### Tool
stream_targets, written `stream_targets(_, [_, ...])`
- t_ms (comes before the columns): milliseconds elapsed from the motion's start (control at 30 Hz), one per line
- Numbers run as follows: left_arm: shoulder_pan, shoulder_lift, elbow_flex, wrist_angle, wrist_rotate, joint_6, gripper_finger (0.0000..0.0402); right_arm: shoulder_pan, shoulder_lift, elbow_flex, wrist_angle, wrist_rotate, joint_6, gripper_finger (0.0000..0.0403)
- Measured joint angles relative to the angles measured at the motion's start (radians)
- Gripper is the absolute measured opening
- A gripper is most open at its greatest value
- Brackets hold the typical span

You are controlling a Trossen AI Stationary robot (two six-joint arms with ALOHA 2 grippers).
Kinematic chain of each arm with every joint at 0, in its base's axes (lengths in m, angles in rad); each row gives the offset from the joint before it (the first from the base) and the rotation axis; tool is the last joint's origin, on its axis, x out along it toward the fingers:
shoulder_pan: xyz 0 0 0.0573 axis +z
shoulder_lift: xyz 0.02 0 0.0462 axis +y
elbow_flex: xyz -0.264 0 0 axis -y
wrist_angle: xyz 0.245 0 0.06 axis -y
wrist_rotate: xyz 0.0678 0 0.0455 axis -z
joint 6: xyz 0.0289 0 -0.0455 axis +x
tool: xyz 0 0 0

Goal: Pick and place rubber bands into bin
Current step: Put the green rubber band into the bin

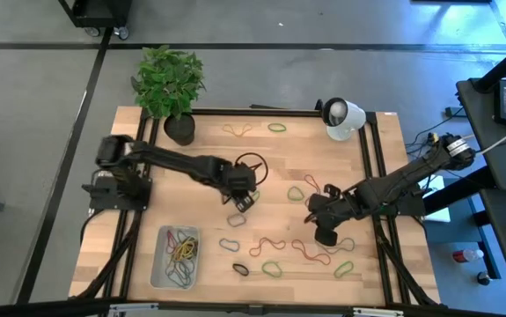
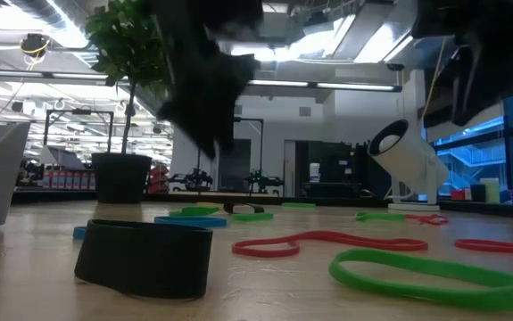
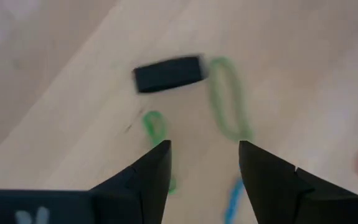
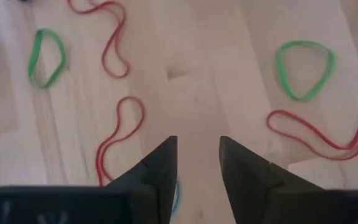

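The left tool (image 1: 242, 199) hangs over the middle of the surface (image 1: 209, 123), its fingers (image 3: 150, 171) parted with bare wood between them, grasping nothing. Ahead of it lie a black band (image 3: 168, 74) and a green band (image 3: 228, 99), both blurred. The right tool (image 4: 197, 163) hovers over the right half, fingers a narrow gap apart and empty; red bands (image 4: 113, 31) curl just beyond its tips, with green loops (image 4: 303, 67) to either side. The bin (image 1: 176, 256) sits well apart from both, nearer the left tool, holding a tangle of bands too small to count. In the low view the arms are cut off above and dark.
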Motion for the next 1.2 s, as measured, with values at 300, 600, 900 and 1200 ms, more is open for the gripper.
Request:
stream_targets(300, [0.047, 0.127, 0.000, -0.022, 0.032, -0.016, 0.0198, 0.024, -0.107, -0.159, 0.098, -0.051, 0.062, 0.0095])
stream_targets(600, [0.040, 0.186, 0.000, -0.078, 0.034, -0.083, 0.0141, 0.024, -0.270, -0.325, 0.241, -0.076, 0.079, 0.0071])
stream_targets(900, [-0.056, 0.121, 0.084, -0.228, 0.071, -0.256, 0.0003, 0.023, -0.307, -0.400, 0.319, -0.076, 0.000, 0.0069])
stream_targets(1200, [-0.273, 0.013, 0.364, -0.632, 0.041, -0.517, 0.0003, 0.022, -0.292, -0.406, 0.329, -0.076, -0.062, 0.0069])
